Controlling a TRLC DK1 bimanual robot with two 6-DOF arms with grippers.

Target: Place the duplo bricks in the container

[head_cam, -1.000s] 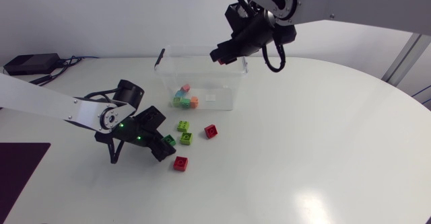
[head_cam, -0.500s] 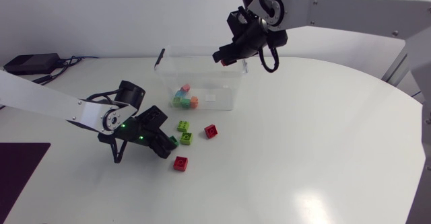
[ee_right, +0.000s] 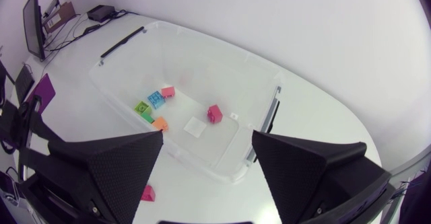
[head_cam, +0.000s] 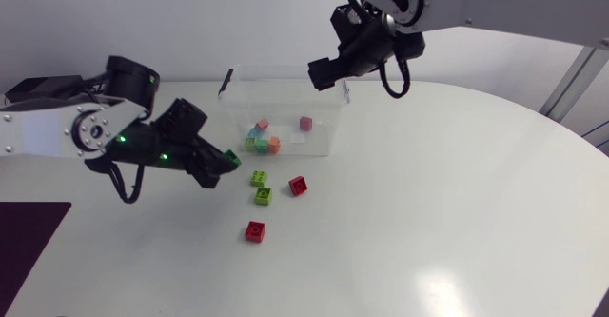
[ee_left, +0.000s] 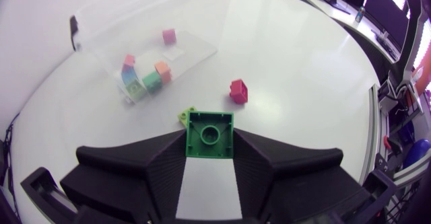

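Observation:
My left gripper [head_cam: 227, 160] hangs above the table, left of the clear container [head_cam: 285, 103], shut on a dark green brick [head_cam: 232, 155]. In the left wrist view that brick [ee_left: 210, 134] sits clamped between the fingertips. My right gripper [head_cam: 324, 74] stands open over the container's far right corner with nothing between its fingers. Inside the container [ee_right: 202, 42] lie a magenta brick [ee_right: 215, 113] and a cluster of pink, blue, green and orange bricks [ee_right: 155, 106]. On the table stand two lime bricks [head_cam: 259, 177] [head_cam: 264, 195] and two red bricks [head_cam: 299, 186] [head_cam: 255, 230].
A black clip handle [head_cam: 225, 80] sits on the container's left end, another on its right end [ee_right: 269, 113]. A dark mat [head_cam: 29, 236] lies at the table's front left. The loose bricks lie just in front of the container.
My left gripper shut on the dark green brick and lifted it straight up. My right gripper opened, and the magenta brick now lies in the container.

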